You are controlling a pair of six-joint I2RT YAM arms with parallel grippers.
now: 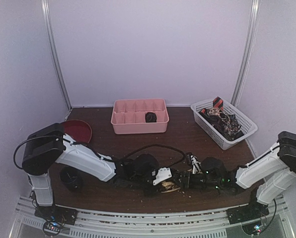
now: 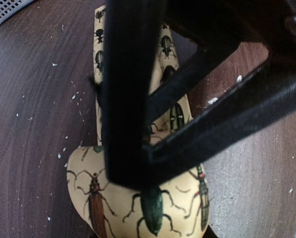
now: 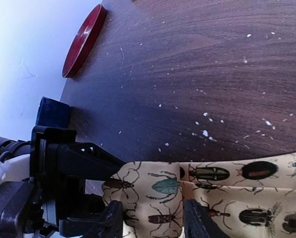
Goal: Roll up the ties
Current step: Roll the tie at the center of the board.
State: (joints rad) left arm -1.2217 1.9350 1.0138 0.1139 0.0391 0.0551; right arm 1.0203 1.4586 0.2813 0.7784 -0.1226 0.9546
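A tan tie (image 1: 169,186) printed with beetles lies on the table between my two grippers, one end wound into a roll (image 2: 113,198). The unrolled length (image 3: 247,171) runs flat to the right in the right wrist view. My left gripper (image 1: 160,178) is shut on the roll from its end. My right gripper (image 3: 155,220) is open, its fingertips (image 3: 200,220) standing either side of the roll. A black finger frame (image 2: 133,89) blocks much of the left wrist view. More ties (image 1: 222,121) are heaped in the white basket (image 1: 245,130).
A pink divided tray (image 1: 125,126) at the back holds one dark rolled tie (image 1: 150,117). A red plate (image 1: 77,130) sits at the far left. A dark round object (image 1: 71,177) lies under the left arm. White crumbs dot the wood.
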